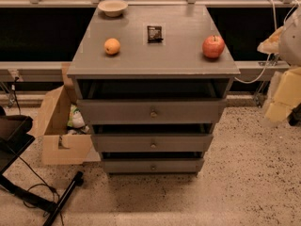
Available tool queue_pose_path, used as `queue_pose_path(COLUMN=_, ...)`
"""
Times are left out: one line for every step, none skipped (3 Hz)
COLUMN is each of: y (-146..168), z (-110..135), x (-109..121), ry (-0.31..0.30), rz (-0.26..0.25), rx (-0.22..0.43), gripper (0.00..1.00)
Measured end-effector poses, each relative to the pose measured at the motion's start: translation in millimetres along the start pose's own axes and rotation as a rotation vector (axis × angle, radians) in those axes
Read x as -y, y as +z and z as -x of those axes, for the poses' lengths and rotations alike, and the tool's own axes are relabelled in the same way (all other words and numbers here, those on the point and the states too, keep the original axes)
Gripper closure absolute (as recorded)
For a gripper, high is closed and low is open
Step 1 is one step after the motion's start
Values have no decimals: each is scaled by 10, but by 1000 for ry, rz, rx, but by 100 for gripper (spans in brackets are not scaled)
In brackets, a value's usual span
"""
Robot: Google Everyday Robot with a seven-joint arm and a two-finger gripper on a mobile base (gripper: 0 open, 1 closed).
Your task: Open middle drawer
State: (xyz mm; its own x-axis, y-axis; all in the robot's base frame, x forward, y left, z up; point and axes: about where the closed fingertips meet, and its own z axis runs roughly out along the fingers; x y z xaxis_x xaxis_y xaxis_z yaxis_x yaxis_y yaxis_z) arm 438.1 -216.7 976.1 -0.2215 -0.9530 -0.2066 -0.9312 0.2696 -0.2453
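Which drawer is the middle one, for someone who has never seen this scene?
Find the grey cabinet with an apple on top. Of its three knobbed drawers, the middle drawer sits between the taller top drawer and the shorter bottom drawer. The tool is at the view's right edge, apart from the cabinet.

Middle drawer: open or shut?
Looks ajar: dark strip shows above the middle drawer front, interior hidden. The gripper sits at the right edge, away from its knob.
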Motion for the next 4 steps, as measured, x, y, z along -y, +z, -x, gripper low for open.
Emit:
queue_pose_path(y=19, z=-2, x=7, ry=1, rz=-1, rx=-4, gripper=0)
queue_pose_path(y=238, z=-27, x=87, ry=7, rz=-13, rx=-47, gripper=0)
queue_pose_path(y=900, z=-51, x=142, ry=-33, rz=5, rx=-79, gripper=0)
queue_pose_path(y=1740, z=-96, x=183, ry=-78, rz=-8, rx=-101, gripper=0)
